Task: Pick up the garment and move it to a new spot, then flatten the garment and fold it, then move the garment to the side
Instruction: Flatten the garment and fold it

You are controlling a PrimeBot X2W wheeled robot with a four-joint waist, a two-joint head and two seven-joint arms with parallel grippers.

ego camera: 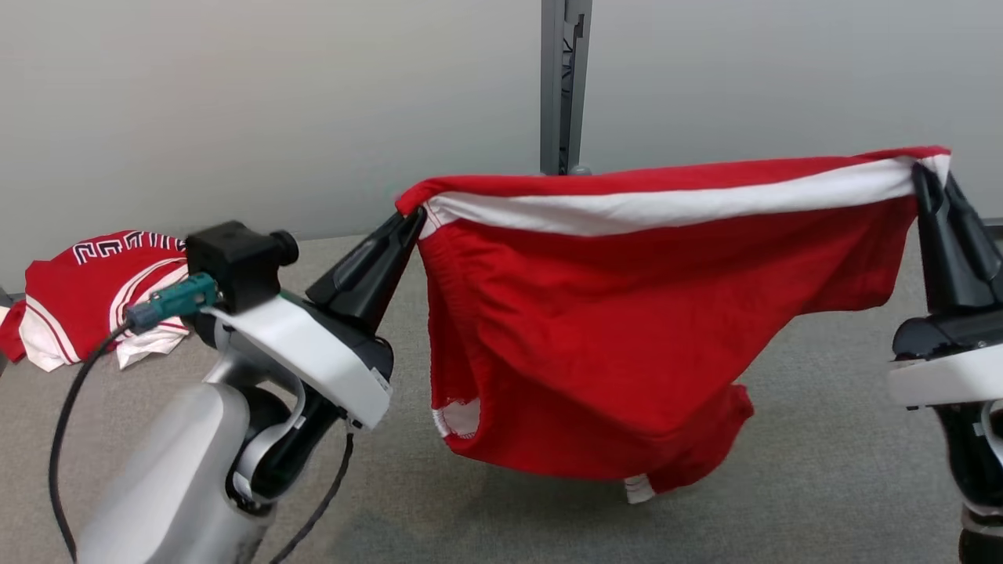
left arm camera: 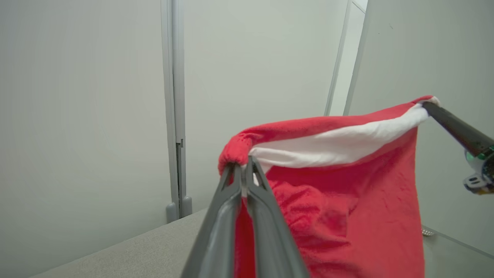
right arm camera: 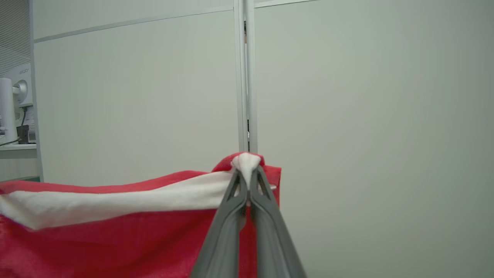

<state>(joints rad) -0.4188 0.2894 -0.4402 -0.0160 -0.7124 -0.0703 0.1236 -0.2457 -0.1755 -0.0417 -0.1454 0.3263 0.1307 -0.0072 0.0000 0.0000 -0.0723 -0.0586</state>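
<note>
your left gripper (ego camera: 415, 223), right gripper (ego camera: 928, 176): each clamped on a top corner | garment (ego camera: 611, 329) spans left-right between them, over worktop (ego camera: 823, 470)

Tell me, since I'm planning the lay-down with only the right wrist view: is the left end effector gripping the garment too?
Observer: Yes, the left end effector is shut on the red garment at its white-banded edge.
Operator: Does the bottom hang clear?
Observer: It hangs bunched low over the table; contact I cannot tell.
Operator: Anything else lying there?
Observer: Another red-and-white garment lies at the table's far left.
</note>
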